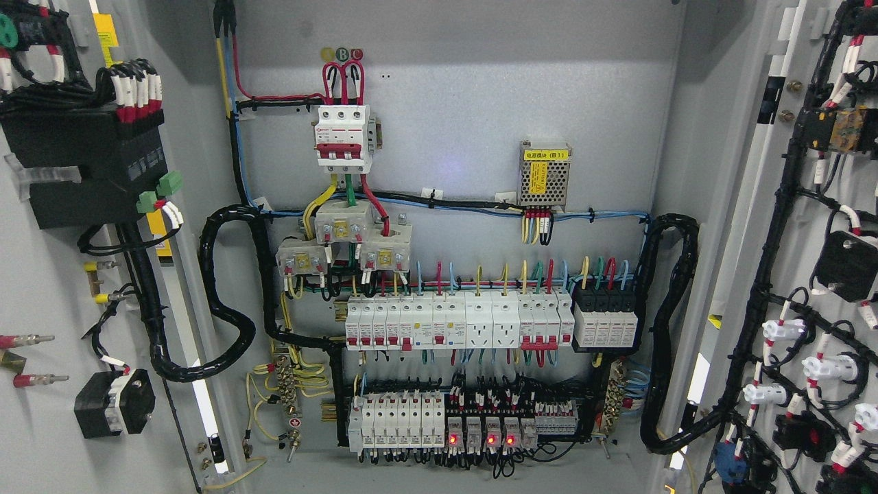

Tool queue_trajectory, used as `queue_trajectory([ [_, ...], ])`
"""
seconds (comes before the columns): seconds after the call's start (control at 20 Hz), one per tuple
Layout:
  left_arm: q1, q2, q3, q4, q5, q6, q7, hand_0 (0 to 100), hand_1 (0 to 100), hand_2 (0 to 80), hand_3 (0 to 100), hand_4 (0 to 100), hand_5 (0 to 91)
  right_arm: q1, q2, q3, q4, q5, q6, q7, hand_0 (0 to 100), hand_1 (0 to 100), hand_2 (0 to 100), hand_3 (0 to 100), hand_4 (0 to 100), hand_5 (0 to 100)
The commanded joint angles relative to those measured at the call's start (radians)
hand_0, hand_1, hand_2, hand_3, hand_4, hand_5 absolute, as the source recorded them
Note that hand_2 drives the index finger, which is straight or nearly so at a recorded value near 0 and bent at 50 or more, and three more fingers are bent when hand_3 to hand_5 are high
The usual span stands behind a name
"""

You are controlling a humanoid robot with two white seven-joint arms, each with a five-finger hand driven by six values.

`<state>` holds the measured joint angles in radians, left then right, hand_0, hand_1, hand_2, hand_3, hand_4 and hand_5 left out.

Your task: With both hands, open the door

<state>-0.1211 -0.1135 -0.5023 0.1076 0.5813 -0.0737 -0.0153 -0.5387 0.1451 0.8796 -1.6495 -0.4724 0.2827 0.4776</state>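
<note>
One head-mounted view faces straight into the open cabinet's back panel (453,137) at close range, angled slightly downward — the left door (41,384) and right door (768,274) fill the frame edges. No second view exists.

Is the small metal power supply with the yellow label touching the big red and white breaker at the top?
Apart. The head view shows the power supply mounted well to the right of the breaker, with bare grey back panel between them.

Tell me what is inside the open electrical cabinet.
Inside the cabinet: a red-and-white main breaker, a small power supply, two rows of breakers and black cable looms. Wiring behind the breakers is hidden. No robot hand shows.
</note>
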Motion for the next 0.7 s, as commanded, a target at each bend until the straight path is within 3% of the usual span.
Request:
queue_trajectory([
  [0.0,0.001,0.000,0.001,-0.011,0.000,-0.009,0.000,0,0,0.0,0,0,0.0,-0.001,0.002,-0.007,0.004,0.003,0.007,-0.001,21,7,0,0,0,0],
  [0.3,0.001,0.001,0.001,-0.029,-0.001,-0.009,0.001,0,0,0.0,0,0,0.0,0.019,-0.015,-0.152,0.002,0.005,0.010,-0.001,21,7,0,0,0,0],
  [0.55,0.006,0.003,0.001,-0.096,0.000,-0.018,0.001,0,0,0.0,0,0,0.0,0.095,-0.110,-0.220,-0.074,0.005,0.000,-0.004,21,7,0,0,0,0],
  [0.65,0.021,0.012,0.001,-0.239,-0.001,-0.020,0.001,0,0,0.0,0,0,0.0,0.161,-0.163,-0.279,-0.134,0.006,0.000,-0.011,21,7,0,0,0,0],
])
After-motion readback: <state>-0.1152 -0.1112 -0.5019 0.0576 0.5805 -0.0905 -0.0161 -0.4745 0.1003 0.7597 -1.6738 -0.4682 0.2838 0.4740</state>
